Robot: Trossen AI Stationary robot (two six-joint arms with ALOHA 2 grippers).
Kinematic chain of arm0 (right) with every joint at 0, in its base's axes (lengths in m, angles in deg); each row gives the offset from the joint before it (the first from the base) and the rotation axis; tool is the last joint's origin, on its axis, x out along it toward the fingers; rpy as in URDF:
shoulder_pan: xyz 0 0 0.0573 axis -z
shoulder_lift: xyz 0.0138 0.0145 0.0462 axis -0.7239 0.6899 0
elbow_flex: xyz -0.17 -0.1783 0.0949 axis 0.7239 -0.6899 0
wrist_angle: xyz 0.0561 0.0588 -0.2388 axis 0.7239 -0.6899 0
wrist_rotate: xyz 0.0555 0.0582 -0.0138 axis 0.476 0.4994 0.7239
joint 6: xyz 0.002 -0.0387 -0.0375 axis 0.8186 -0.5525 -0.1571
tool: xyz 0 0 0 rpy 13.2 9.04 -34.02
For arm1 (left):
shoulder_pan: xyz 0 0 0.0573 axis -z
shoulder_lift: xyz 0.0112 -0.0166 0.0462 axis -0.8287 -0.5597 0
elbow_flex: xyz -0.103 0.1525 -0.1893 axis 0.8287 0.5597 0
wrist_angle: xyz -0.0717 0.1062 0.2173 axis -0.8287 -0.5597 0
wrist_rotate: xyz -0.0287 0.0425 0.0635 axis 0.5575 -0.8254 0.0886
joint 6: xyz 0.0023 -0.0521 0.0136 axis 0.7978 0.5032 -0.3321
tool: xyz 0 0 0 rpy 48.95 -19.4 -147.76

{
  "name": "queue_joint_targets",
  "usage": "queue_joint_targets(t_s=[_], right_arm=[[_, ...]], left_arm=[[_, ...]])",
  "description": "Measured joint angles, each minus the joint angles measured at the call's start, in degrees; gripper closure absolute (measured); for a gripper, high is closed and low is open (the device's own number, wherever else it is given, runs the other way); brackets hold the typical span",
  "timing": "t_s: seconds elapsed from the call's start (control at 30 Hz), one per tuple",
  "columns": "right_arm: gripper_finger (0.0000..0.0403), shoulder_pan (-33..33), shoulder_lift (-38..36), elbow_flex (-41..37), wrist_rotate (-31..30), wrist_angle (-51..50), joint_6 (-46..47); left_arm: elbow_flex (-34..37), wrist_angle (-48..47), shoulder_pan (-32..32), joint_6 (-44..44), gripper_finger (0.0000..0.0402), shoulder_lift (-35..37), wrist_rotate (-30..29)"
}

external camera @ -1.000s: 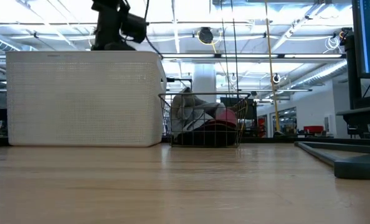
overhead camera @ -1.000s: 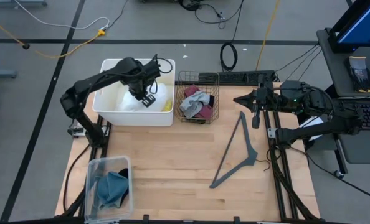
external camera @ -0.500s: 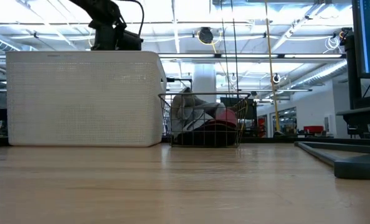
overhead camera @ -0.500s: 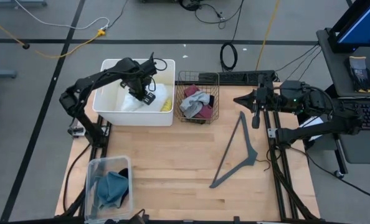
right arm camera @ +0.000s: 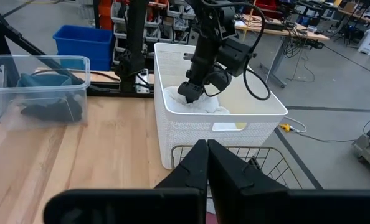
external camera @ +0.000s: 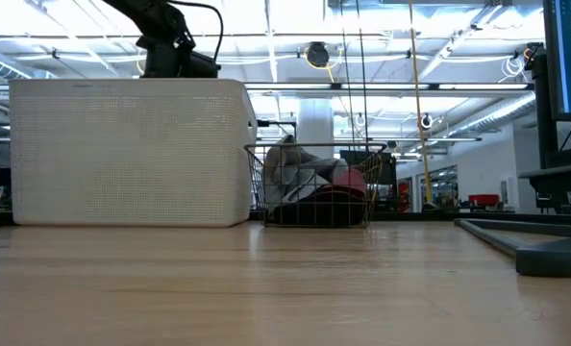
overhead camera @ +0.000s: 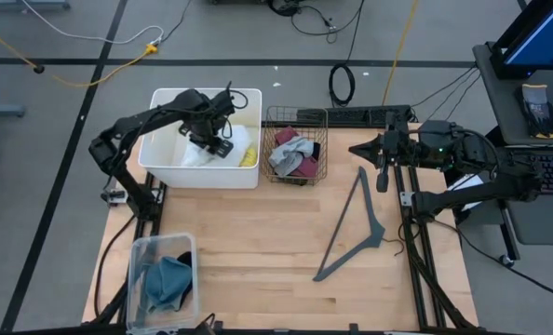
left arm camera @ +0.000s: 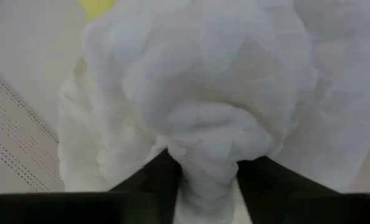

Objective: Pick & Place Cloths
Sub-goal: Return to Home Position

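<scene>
Here, left pincer (overhead camera: 219,146) opens, letting go of crumpled white cloth (left arm camera: 197,93) (in bin (external camera: 122,154)); right pincer (right arm camera: 206,147) closed, empty.

Bright overhead light — ceiling strips (external camera: 74,46), soft shadows

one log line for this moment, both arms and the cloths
left gripper: down in white bin at white cloth | right gripper: parked at table's right side, jaws shut

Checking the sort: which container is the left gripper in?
The white bin, left of the wire basket: the left gripper is in it on white cloth. The right gripper waits by the hanger.
</scene>
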Motion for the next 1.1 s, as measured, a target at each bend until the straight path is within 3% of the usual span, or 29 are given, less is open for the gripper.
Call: queue_joint_targets(t_s=[0.2, 0.43, 0.7, 1.0, 1.1], right_arm=[[0.0403, 0.00, 0.00, 0.00, 0.00, 0.00, -0.01], [0.0403, 0.00, -0.01, 0.00, 0.00, 0.00, -0.02], [0.0403, 0.01, 0.00, 0.01, 0.02, 0.00, -0.01], [0.0403, 0.00, 0.00, 0.00, 0.00, -0.78, -0.02], [0.0403, 0.01, 0.00, 0.00, 0.01, -1.22, -0.02]], left_arm=[[-4.67, -4.54, 0.00, -1.00, 0.0160, -0.02, 3.83], [-16.36, -13.50, 0.05, -1.46, 0.0097, -0.02, 4.23], [-28.88, -13.65, 0.11, -1.03, 0.0074, 1.23, 12.19], [-42.27, -12.96, 0.40, 2.14, 0.0079, 1.18, 12.36], [-45.09, -11.78, 0.61, -3.52, 0.0077, 2.45, 12.04]])
